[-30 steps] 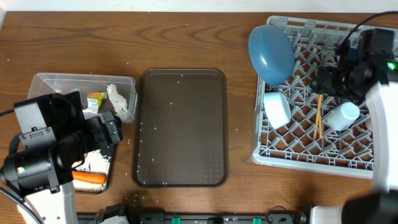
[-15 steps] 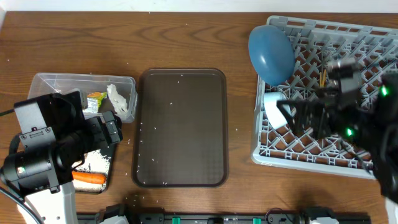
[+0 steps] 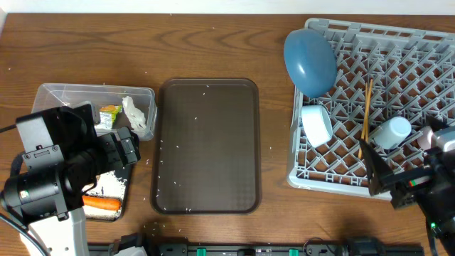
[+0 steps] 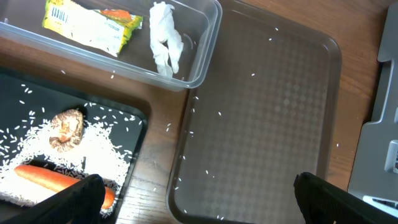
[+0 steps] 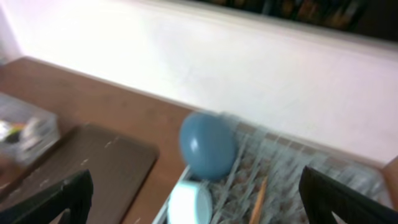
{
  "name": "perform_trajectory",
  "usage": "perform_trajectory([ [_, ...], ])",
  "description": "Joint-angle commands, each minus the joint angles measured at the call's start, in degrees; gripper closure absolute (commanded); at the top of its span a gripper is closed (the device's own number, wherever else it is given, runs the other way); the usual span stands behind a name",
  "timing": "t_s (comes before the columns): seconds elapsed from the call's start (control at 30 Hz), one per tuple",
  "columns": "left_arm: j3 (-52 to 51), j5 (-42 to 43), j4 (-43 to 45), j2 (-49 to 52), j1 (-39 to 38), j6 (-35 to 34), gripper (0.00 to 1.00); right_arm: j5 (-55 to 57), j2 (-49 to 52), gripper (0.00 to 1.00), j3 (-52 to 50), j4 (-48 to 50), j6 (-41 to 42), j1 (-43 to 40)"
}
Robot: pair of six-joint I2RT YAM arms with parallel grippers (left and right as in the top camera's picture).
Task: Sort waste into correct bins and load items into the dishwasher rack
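A brown wooden table (image 3: pixel 213 43) with a visible grain carries everything. At its left side stands a clear plastic tub (image 3: pixel 71 88). Right in front of it, toward the near edge, lies a shallow black tray (image 4: pixel 74 99). In the middle lies a dark brown serving tray (image 3: pixel 207 146), its long side running front to back, just beside the tub. At the right stands the large light-grey dishwasher rack (image 3: pixel 334 185), well apart from the serving tray. Loose white rice grains (image 4: pixel 169 127) are scattered on the bare wood around the serving tray.
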Motion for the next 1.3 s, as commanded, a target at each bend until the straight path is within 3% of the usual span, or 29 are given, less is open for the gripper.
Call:
perform_trajectory([
  [0.0, 0.6, 0.5, -0.2, 0.0, -0.2, 1.2, 0.02, 3.0, -0.9, 0.01, -8.9, 4.7, -4.5, -1.3],
  [0.2, 0.6, 0.5, -0.2, 0.0, -0.2, 1.2, 0.02, -1.5, -11.4, 0.01, -35.7, 23.0, -4.4, -1.4],
  [0.47, 0.6, 0.5, -0.2, 0.0, -0.2, 1.2, 0.02, -1.7, -30.7, 0.01, -57.6, 29.0, -4.4, -1.4],
  [0.6, 0.6, 0.5, -0.2, 0.0, -0.2, 1.2, 0.02, -1.7, -39.6, 0.01, -64.2, 28.9, -4.4, -1.4],
  [1.03, 0.6, 0.5, -0.2, 0.0, -0.2, 1.2, 0.02, -5.0, -39.7, 0.01, -79.9, 44.7, -4.0, -1.3],
  [1.27, 0.6, 0.5, -0.2, 0.0, -0.2, 1.2, 0.02, -5.4, -39.6, 0.01, -80.5, 46.9, -4.0, -1.4],
])
